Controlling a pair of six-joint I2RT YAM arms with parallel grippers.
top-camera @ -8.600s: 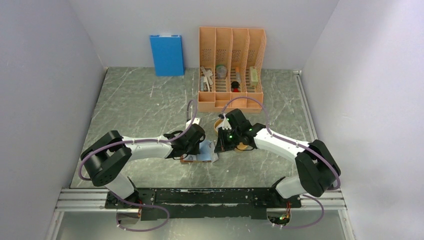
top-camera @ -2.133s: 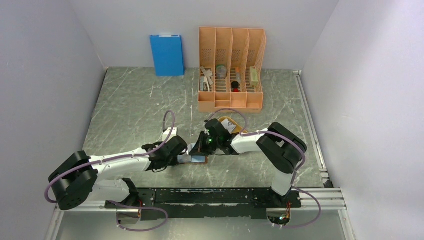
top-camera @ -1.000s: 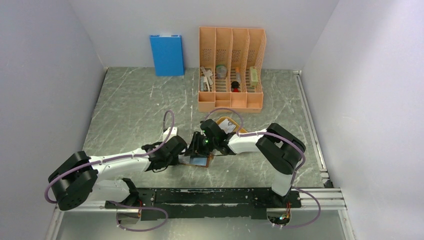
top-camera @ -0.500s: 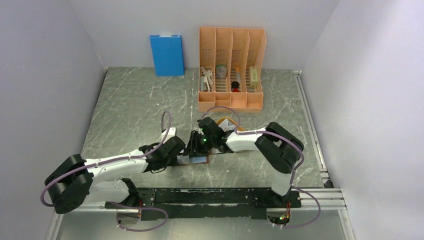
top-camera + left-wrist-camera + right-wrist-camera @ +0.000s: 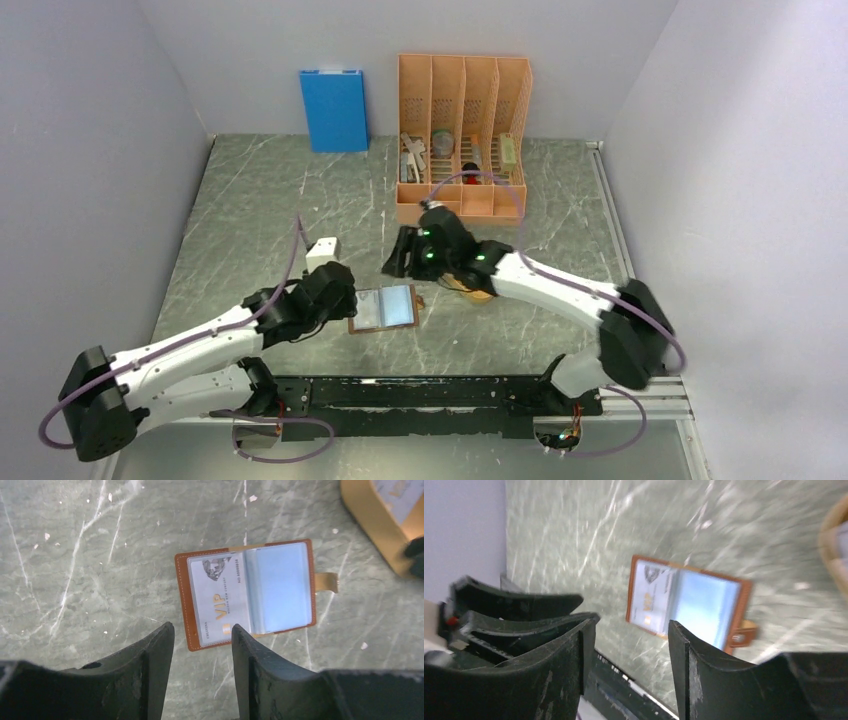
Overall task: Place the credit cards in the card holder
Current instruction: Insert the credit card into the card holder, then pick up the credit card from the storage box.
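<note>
The brown card holder [image 5: 385, 308] lies open and flat on the marble table, its snap tab to the right. A silvery credit card [image 5: 217, 597] marked VIP sits in its left sleeve; the right sleeve [image 5: 280, 587] is bluish and clear. My left gripper [image 5: 202, 627] hovers open and empty above the holder's near-left corner [image 5: 340, 305]. My right gripper [image 5: 631, 622] is open and empty too, raised behind the holder [image 5: 400, 262]. The holder [image 5: 689, 602] and the card [image 5: 651, 600] show beyond its fingers. Another pale card [image 5: 402, 489] rests in the orange oval tray [image 5: 375, 525].
The orange tray [image 5: 472, 288] lies mostly under my right arm. A tall orange desk organizer [image 5: 463, 140] with small items and a blue box [image 5: 333, 110] stand at the back wall. White walls close in both sides; a metal rail [image 5: 420, 395] runs along the near edge.
Both grippers have opened and lifted off the card holder. The left arm drew back to the left; the right arm rose toward the back. The holder now lies uncovered and open.
</note>
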